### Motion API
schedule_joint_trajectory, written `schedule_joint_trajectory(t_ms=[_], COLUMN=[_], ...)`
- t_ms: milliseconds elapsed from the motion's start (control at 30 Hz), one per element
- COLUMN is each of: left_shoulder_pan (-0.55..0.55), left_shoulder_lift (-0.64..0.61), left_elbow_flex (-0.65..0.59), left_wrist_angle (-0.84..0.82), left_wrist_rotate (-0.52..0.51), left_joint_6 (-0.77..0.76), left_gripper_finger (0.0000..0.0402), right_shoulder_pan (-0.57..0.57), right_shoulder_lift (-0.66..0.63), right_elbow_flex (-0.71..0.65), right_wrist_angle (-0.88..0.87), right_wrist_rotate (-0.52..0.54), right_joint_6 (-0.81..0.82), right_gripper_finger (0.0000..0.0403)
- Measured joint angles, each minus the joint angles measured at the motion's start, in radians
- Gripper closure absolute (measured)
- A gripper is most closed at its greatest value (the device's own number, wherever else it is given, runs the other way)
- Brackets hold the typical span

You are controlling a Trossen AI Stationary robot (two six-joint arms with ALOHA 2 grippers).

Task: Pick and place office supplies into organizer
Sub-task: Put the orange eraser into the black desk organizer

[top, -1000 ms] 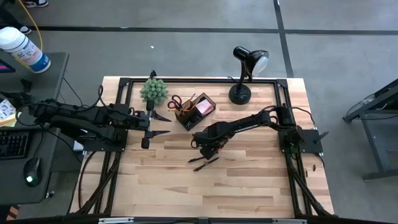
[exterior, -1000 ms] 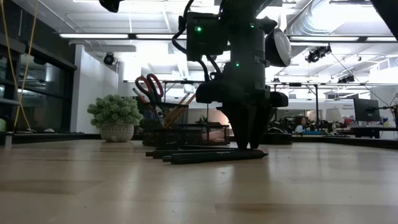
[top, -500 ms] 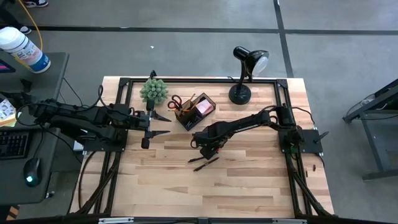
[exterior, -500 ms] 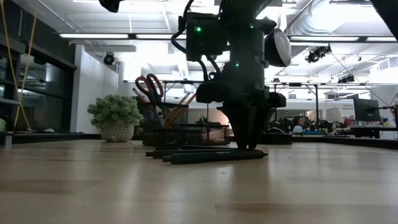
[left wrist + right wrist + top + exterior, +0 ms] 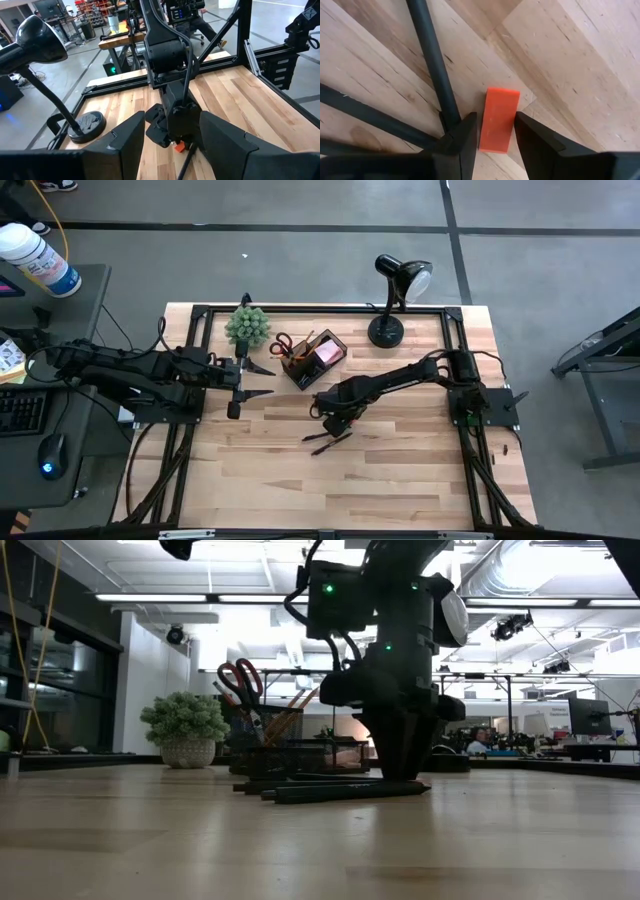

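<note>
Small red rectangular eraser lies flat on the pale wooden tabletop, centre of the high view, beside 3 black pens. Right gripper straddles it, fingers spread to either side and not yet touching, probably aligned for a pinch. Black compartmented organizer stands above, already holding red-handled scissors. Left gripper waits spread at centre left. In the high view the arm hides the eraser; the organizer's compartments are hard to make out.
</note>
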Motion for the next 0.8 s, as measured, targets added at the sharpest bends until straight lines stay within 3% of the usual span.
schedule_joint_trajectory(t_ms=[500,800], left_shoulder_pan=[0.000,0.000], left_shoulder_lift=[-0.004,-0.081], left_elbow_flex=[0.000,0.000], left_wrist_angle=[-0.002,-0.003], left_wrist_rotate=[0.003,0.172], left_joint_6=[-0.001,-0.008], left_gripper_finger=[0.0222,0.0222], right_shoulder_pan=[0.004,-0.012], right_shoulder_lift=[0.013,0.013], right_elbow_flex=[0.150,0.222], right_wrist_angle=[-0.075,-0.140], right_wrist_rotate=[0.059,0.134], right_joint_6=[-0.123,-0.244], right_gripper_finger=[0.0340,0.0328])
